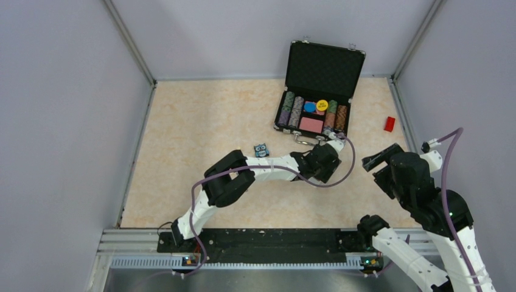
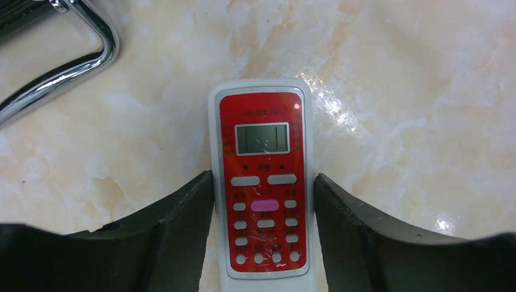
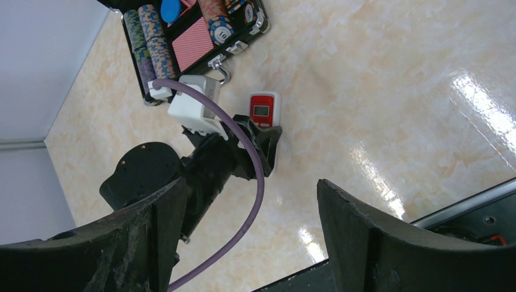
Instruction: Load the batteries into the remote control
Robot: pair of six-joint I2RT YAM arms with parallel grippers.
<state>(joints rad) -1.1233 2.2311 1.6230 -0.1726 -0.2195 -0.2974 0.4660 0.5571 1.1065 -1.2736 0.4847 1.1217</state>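
Snugly, remote control [image 2: 261, 152] sits inside left end effector [image 2: 263, 178].

Cream marbled surface [image 1: 201, 121] carrying an open chip case [image 1: 325, 67], owl toy [image 1: 261, 150], red block [image 1: 389, 123], and remote control [image 2: 261, 182], red face up.

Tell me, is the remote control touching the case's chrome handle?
Apart. The left wrist view shows a wide stretch of bare table between the remote control and the chrome handle.

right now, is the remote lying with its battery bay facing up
No, the remote control lies on the table with its red button face and screen turned up.
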